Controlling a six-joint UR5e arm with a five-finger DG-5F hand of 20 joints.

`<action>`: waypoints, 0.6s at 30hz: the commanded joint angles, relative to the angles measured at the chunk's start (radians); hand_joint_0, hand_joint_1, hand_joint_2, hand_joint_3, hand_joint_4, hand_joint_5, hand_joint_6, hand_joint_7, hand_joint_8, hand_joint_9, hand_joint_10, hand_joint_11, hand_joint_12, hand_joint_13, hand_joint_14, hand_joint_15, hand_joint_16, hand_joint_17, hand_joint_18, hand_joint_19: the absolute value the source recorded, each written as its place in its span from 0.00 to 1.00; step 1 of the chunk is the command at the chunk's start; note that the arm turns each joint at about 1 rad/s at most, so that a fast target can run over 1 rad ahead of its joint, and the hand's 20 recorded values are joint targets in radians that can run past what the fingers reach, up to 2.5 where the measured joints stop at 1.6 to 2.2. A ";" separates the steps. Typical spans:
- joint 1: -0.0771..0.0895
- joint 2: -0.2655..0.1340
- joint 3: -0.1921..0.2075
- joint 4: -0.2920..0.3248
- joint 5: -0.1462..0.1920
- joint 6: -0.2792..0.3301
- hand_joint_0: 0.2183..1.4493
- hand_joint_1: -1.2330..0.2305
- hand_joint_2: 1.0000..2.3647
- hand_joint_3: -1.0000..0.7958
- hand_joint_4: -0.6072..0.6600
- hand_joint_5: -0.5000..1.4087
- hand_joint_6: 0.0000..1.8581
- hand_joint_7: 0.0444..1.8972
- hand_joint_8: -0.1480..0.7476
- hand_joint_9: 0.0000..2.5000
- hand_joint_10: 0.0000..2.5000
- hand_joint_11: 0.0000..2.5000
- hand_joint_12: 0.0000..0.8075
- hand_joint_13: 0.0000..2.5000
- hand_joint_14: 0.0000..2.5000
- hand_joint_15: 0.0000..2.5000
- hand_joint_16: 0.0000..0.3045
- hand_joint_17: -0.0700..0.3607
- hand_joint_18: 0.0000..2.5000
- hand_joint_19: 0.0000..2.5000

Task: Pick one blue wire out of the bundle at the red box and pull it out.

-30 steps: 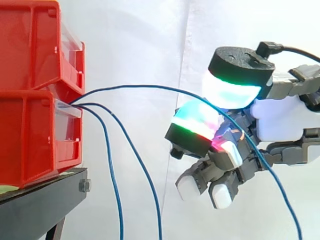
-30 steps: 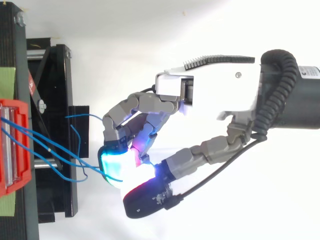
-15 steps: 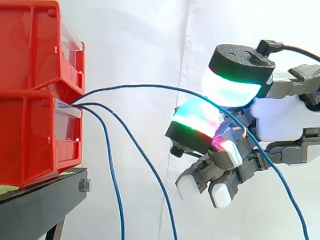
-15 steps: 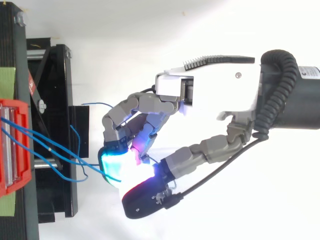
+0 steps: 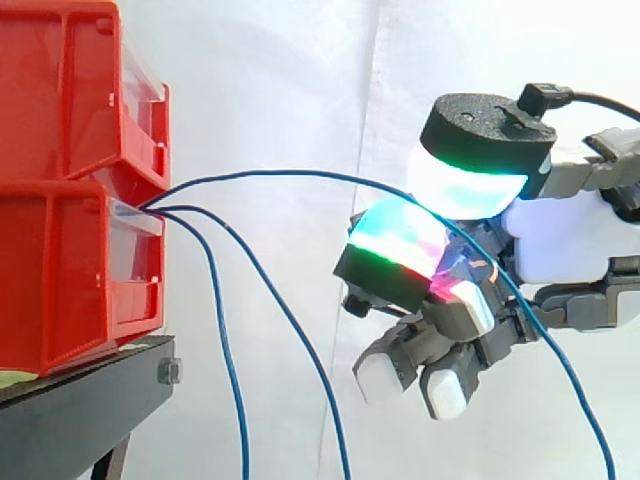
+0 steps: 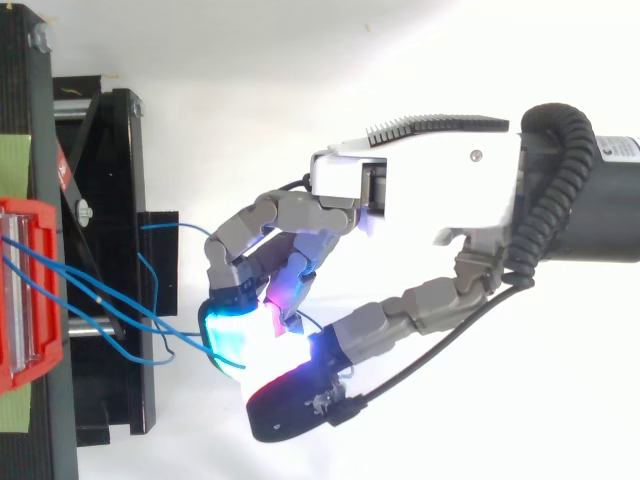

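Note:
Three blue wires come out of the lower red box's (image 5: 60, 280) clear front. The top blue wire (image 5: 280, 173) arches right to my hand (image 5: 560, 240). It runs between the thumb's glowing pad (image 5: 465, 185) and a curled finger's pad (image 5: 395, 240), then falls away to the lower right. The hand's fingers are curled and pinch this wire, well to the right of the box. The other two wires (image 5: 225, 340) hang down loose from the box. From above, the hand (image 6: 430, 190) holds the wire (image 6: 150, 325) beside the box (image 6: 20, 300).
A second red box (image 5: 60, 90) is stacked on the lower one, both on a black stand (image 5: 80, 400). The stand's frame (image 6: 110, 200) lies under the wires in the top view. A white curtain hangs behind.
The hand has hardly moved with the wire still pinched. The loose hanging wires have swung a little to the right.

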 commanded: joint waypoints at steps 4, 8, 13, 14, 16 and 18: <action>0.000 0.018 0.000 -0.048 0.001 -0.014 0.31 0.30 0.02 0.53 0.61 0.20 0.50 0.65 0.62 0.42 0.01 0.30 0.60 0.29 0.00 0.14 0.21 0.49 0.31 0.18; 0.000 0.030 0.000 -0.079 0.001 -0.022 0.30 0.31 0.02 0.54 0.62 0.20 0.50 0.66 0.62 0.43 0.01 0.30 0.61 0.29 0.00 0.14 0.22 0.51 0.31 0.18; -0.006 0.063 -0.002 -0.135 0.000 -0.040 0.30 0.30 0.01 0.55 0.61 0.21 0.50 0.66 0.64 0.44 0.01 0.30 0.62 0.29 0.01 0.14 0.22 0.51 0.32 0.18; -0.006 0.067 -0.006 -0.151 -0.002 -0.040 0.31 0.30 0.01 0.55 0.61 0.21 0.50 0.66 0.64 0.44 0.01 0.30 0.62 0.29 0.00 0.14 0.22 0.52 0.32 0.18; -0.006 0.084 -0.029 -0.163 0.001 -0.040 0.31 0.30 0.01 0.55 0.61 0.21 0.50 0.66 0.64 0.44 0.01 0.30 0.62 0.29 0.00 0.14 0.22 0.52 0.32 0.18; -0.003 0.096 -0.052 -0.163 0.003 -0.042 0.31 0.30 0.01 0.56 0.61 0.21 0.50 0.66 0.64 0.44 0.01 0.31 0.62 0.29 0.00 0.14 0.22 0.52 0.32 0.18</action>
